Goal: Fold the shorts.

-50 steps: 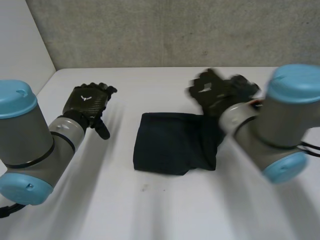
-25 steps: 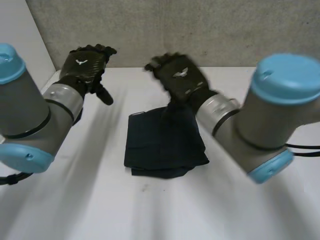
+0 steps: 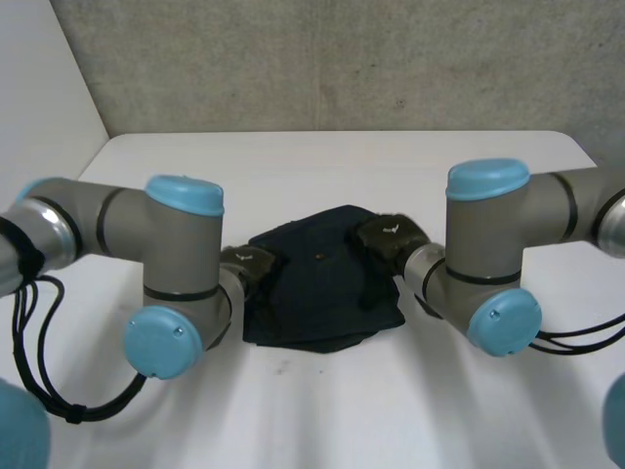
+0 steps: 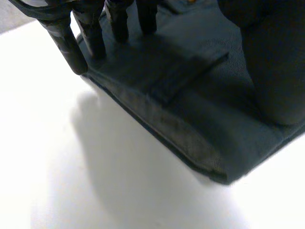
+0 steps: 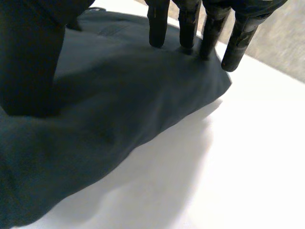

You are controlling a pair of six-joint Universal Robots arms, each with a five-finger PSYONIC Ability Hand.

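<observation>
Both arms have swung down since half a second ago. The left hand [image 3: 251, 262] now rests on the 9 o'clock edge of the dark navy folded cloth shorts [image 3: 317, 288] at the middle of the white table [image 3: 322, 410], and the right hand [image 3: 386, 237] on the 3 o'clock edge. Both hands are released, with straight fingers [image 4: 90, 38] pressing flat and grasping nothing. The shorts lie between them, equally near both.
</observation>
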